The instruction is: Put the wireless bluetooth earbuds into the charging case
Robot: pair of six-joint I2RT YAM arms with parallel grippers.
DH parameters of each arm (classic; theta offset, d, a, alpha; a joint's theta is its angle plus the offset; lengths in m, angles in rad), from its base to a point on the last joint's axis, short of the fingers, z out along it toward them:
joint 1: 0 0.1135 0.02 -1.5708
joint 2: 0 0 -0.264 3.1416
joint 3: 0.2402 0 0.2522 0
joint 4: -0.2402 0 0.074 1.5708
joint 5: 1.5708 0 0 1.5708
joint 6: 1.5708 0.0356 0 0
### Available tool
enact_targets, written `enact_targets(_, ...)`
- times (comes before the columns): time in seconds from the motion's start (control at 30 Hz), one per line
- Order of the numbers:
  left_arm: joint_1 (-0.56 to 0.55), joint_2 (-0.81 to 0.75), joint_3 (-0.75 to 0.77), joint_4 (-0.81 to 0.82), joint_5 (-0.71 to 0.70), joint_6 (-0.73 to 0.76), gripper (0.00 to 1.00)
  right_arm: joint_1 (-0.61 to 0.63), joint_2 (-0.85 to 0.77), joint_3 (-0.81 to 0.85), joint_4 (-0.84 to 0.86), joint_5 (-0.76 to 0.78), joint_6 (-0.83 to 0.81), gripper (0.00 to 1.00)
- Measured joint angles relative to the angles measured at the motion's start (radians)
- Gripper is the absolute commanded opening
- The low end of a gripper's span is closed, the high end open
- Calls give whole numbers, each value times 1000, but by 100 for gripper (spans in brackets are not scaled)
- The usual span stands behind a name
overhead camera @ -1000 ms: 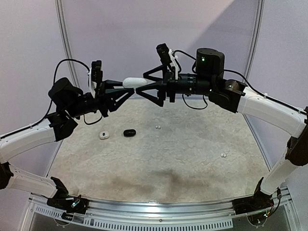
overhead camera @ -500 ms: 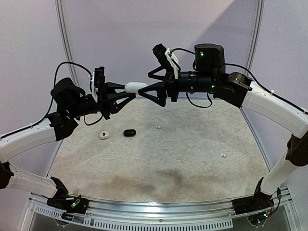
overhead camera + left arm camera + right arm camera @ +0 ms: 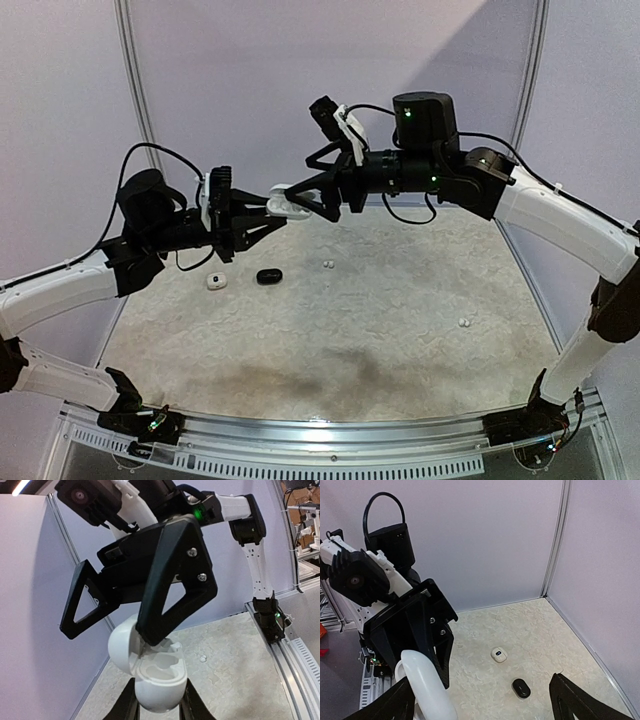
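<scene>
Left wrist: white case (image 3: 155,680) hinged open; right wrist: black case (image 3: 521,688) visible

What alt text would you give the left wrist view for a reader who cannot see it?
An open white charging case, lid tipped back and wells apparently empty, is pinched by the fingers of the left gripper, while a black finger of the open right gripper meets its lid edge. Two tiny white earbuds lie on the speckled table behind.
</scene>
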Motion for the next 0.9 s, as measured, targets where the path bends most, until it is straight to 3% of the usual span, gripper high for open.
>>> enact_targets(0.33,0,-18,-29,-40,-26,31,0,-1,53,31,-47,-2,80,91)
enact_targets(0.57,-2,-34,-64,-38,-40,-84,0,-8,95,91,-137,-24,146,93)
enact_targets(0.9,-29,-19,-111,-56,-118,-194,0,-29,146,184,-121,-110,175,99)
